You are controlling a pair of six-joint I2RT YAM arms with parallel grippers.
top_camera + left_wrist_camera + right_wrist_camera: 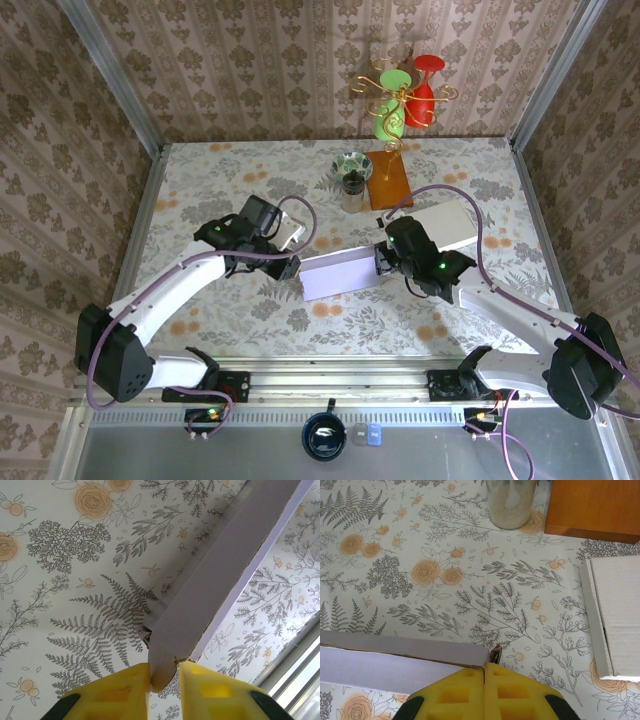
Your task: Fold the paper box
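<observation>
- The surface (200, 180) wears a cloth printed with ferns and orange roses, and patterned walls close it in on three sides.
- The paper box (340, 275) is a long, pale lavender piece lying across the middle of the surface between the two arms, running left to right. In the left wrist view its panel (220, 580) stands up on edge and runs away toward the upper right.
- A second piece of flat white cardboard (445, 225) lies near the box's right end but apart from it, behind the right arm.
- An orange wooden block (390, 180) sits at the back of the surface, and a wire stand (405, 95) with a green and a red glass rises from it.
- A glass jar (351, 180) stands just left of the block.
- The left gripper (290, 268) is at the box's left end. Its yellow pads (135, 685) are closing around the panel's rounded corner, not yet grasping the box.
- The right gripper (383, 262) is at the box's right end. Its pads (455, 695) are clenched flat together just beside the box's end (395, 665), and I cannot tell whether a thin flap is caught between them.
</observation>
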